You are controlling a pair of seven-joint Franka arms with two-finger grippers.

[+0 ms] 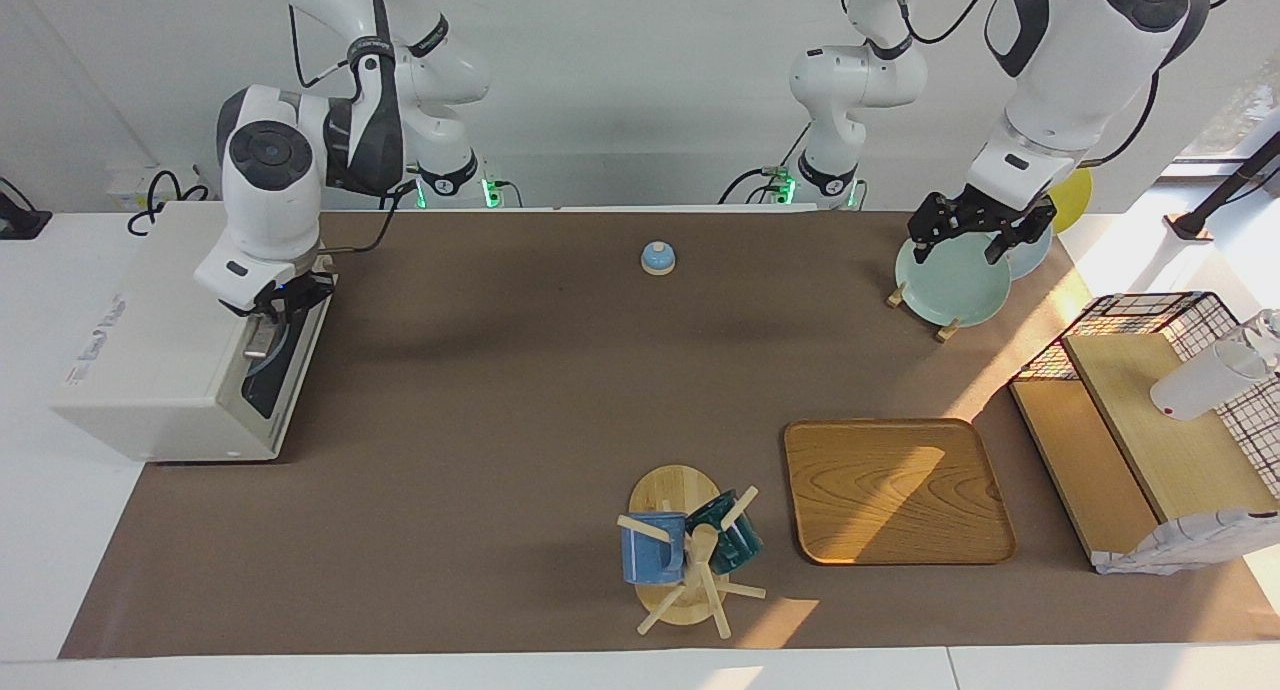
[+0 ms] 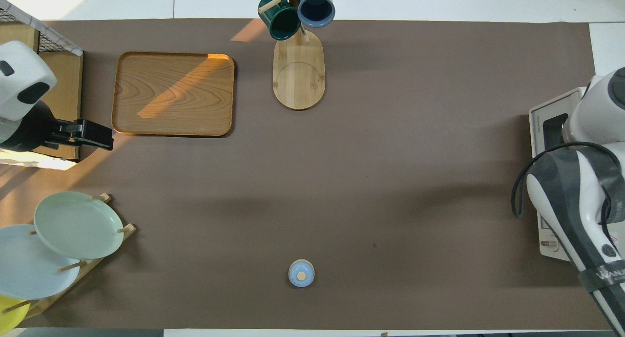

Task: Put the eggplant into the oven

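Note:
The white oven (image 1: 150, 350) stands at the right arm's end of the table, and its dark glass door (image 1: 272, 370) looks closed. My right gripper (image 1: 270, 310) is down at the door's top edge by the metal bar handle (image 1: 257, 342). In the overhead view the right arm covers most of the oven (image 2: 547, 127) and hides the gripper. The eggplant is not in view. My left gripper (image 1: 965, 238) is open and empty, in the air near the wooden tray; it also shows in the overhead view (image 2: 93, 136).
A small blue bell (image 1: 658, 258) sits mid-table near the robots. A wooden tray (image 1: 895, 490) and a mug tree (image 1: 690, 555) with a blue and a green mug lie farther out. A plate rack (image 2: 73, 229) and a wire-and-wood shelf (image 1: 1150, 420) stand at the left arm's end.

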